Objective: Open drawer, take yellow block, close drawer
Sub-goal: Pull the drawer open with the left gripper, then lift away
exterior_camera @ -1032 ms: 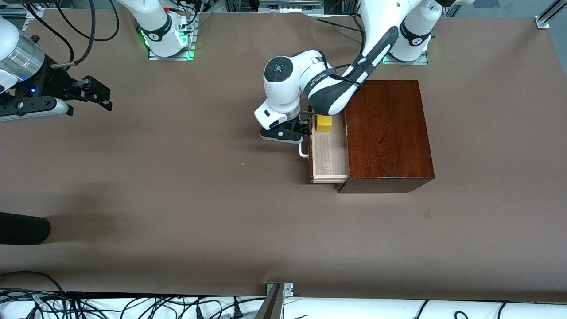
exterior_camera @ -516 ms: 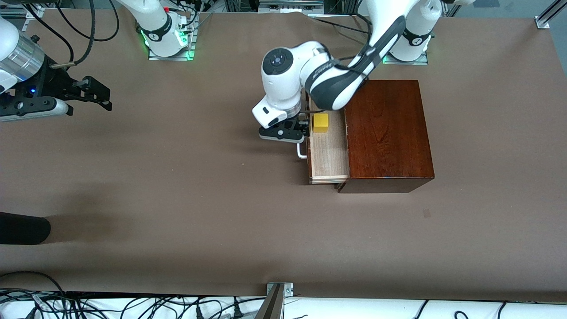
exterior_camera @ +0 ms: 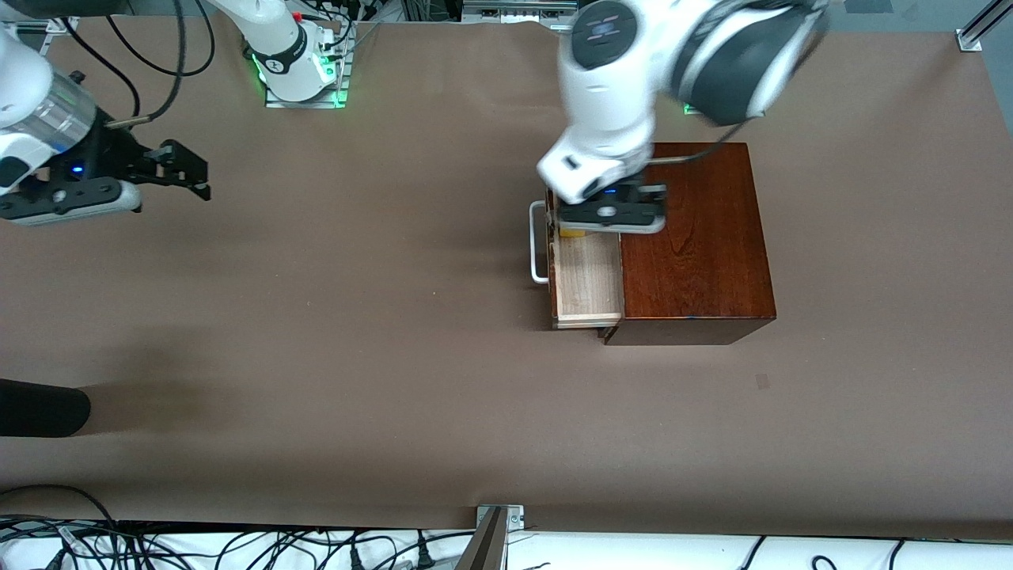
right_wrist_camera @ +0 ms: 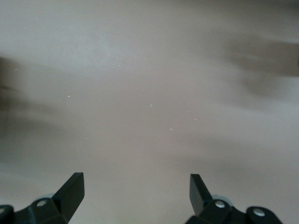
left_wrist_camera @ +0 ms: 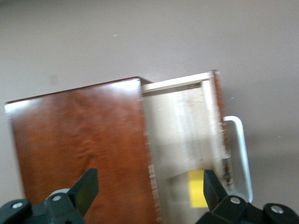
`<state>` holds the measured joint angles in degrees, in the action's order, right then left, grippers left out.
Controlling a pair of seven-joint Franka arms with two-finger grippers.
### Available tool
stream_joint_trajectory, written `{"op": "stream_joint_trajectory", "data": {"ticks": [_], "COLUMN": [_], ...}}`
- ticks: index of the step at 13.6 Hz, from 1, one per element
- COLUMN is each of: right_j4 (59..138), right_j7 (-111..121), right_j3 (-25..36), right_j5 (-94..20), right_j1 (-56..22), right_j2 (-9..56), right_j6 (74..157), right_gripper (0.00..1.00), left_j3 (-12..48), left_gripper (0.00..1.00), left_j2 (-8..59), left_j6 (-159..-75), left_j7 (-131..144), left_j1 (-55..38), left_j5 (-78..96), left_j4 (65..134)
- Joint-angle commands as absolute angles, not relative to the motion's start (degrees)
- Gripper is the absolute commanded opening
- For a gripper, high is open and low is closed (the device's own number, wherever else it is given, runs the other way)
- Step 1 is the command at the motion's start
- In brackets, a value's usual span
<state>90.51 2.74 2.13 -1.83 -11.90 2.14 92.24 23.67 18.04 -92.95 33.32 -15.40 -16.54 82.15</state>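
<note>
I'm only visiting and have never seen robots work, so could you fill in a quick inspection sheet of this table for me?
Surface: brown table, a small darker mark near the box.
Job's things: drawer pulled partly out of the wooden box, white handle showing; yellow block lies in the drawer.
Clutter: nothing seen.
Claws: left claw open, above the drawer and box edge, holding nothing; right claw open, empty, waiting over bare table at the right arm's end.
Cables: bundles along the table's edges.
Surroundings: arm bases, a dark object at the table's edge.
</note>
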Motion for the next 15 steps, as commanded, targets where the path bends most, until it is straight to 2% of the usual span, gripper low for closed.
{"op": "stream_joint_trajectory", "data": {"ticks": [1, 3, 7, 11, 13, 15], "right_j4": [89.65, 89.65, 89.56, 89.47, 87.21, 80.98], "right_j7": [2.55, 3.25, 3.34, 3.43, 3.43, 3.69], "right_j3": [0.36, -0.61, -0.97, -0.88, -0.88, -0.97], "right_j5": [-1.49, -6.30, -11.08, -9.85, -5.65, -4.05], "right_j1": [-15.98, -18.27, -27.48, -40.74, -47.51, -51.84], "right_j2": [2.02, 4.03, 7.91, 13.70, 16.50, 22.99], "right_j6": [90.97, 90.44, 90.96, 98.24, 103.51, 105.73], "right_gripper": [1.00, 1.00, 1.00, 1.00, 1.00, 1.00], "left_j3": [24.08, 22.69, 10.13, -0.77, -0.53, 1.22], "left_gripper": [1.00, 1.00, 1.00, 1.00, 1.00, 1.00], "left_j2": [15.12, 11.88, 5.55, -1.56, -5.52, -5.19], "left_j6": [-88.61, -87.89, -88.33, -93.85, -93.78, -91.76], "left_j7": [24.21, 13.67, 7.30, 7.12, 6.86, 6.94], "left_j1": [-6.62, -1.34, -2.54, -3.60, -3.52, -3.52], "left_j5": [-8.12, -2.48, -0.62, -0.62, -0.62, -1.22], "left_j4": [80.78, 81.91, 87.00, 96.65, 99.40, 98.53]}}
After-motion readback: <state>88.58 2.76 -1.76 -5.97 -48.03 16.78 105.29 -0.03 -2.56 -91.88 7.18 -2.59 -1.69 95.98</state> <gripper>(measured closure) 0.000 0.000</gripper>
